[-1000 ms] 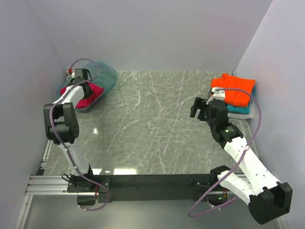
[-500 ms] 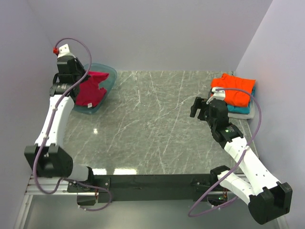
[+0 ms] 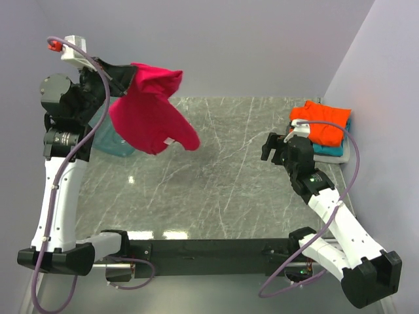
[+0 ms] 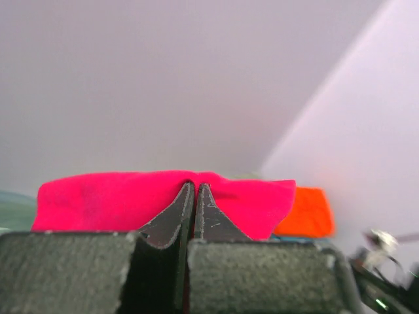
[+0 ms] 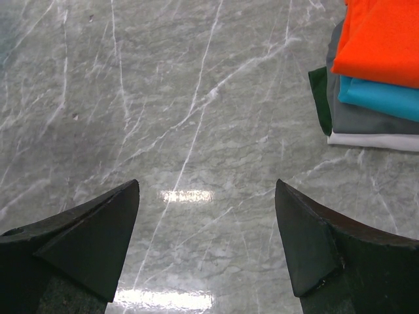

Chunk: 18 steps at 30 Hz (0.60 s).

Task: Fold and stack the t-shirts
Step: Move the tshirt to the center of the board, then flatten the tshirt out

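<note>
My left gripper (image 3: 128, 70) is raised high at the back left, shut on the crimson-magenta t-shirt (image 3: 149, 111), which hangs below it in the air over the table's left side. In the left wrist view the same crimson-magenta t-shirt (image 4: 118, 199) is pinched between the closed fingers of the left gripper (image 4: 195, 190). A folded stack lies at the right edge, with the orange t-shirt (image 3: 321, 123) on top and the teal t-shirt (image 3: 327, 149) under it. My right gripper (image 3: 270, 146) hovers open left of that stack. The right wrist view shows the right gripper (image 5: 206, 216) over bare table, and the stack's orange t-shirt (image 5: 383, 39), teal t-shirt (image 5: 376, 97) and grey-white layers (image 5: 370, 131).
The translucent teal tub (image 3: 112, 142) stands at the back left, partly hidden behind the hanging shirt and the left arm. The marble tabletop (image 3: 222, 176) is walled on the left, back and right. A black rail (image 3: 209, 250) runs along the near edge.
My left arm has swung up and out of the tub, lifting the crimson-magenta shirt from it into the air over the table. The right arm has stayed still.
</note>
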Each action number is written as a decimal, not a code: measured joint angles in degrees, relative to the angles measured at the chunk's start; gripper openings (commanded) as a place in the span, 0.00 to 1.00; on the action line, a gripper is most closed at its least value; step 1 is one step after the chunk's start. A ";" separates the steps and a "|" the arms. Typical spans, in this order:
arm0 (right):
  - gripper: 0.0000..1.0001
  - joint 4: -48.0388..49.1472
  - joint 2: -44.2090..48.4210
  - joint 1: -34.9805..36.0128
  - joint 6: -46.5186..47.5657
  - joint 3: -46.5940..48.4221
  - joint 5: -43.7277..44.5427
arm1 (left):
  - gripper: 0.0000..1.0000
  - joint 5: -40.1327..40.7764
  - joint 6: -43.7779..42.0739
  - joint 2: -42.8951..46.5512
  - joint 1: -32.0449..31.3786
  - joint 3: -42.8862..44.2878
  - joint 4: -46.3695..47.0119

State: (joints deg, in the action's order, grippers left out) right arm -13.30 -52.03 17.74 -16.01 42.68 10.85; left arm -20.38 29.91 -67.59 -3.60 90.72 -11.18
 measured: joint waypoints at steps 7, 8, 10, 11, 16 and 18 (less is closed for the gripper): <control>0.90 0.02 -0.31 0.00 0.02 0.00 -0.11 | 0.55 -3.21 1.92 -3.30 -6.51 -9.07 2.49; 0.89 0.00 -0.72 0.00 0.02 0.02 -0.26 | 0.56 -0.74 1.68 -4.81 -8.31 -11.50 1.99; 0.89 0.00 -1.79 0.00 0.02 0.02 -0.66 | 0.66 3.65 1.36 -7.08 -11.17 -15.82 1.16; 0.87 -0.02 -2.51 0.00 0.02 0.02 -1.14 | 0.68 6.21 1.05 -8.07 -12.79 -18.86 0.57; 0.84 0.26 -5.20 0.37 -0.83 0.00 -5.18 | 0.66 20.85 1.25 -8.22 -22.45 -30.88 -3.10; 0.84 0.72 -6.21 1.07 -1.27 -0.11 -6.36 | 0.65 25.20 2.10 -6.34 -26.80 -34.51 -2.82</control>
State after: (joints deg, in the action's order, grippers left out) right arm -12.58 -58.24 18.81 -17.28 42.57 4.49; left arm 4.82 32.01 -73.93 -30.39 56.21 -14.00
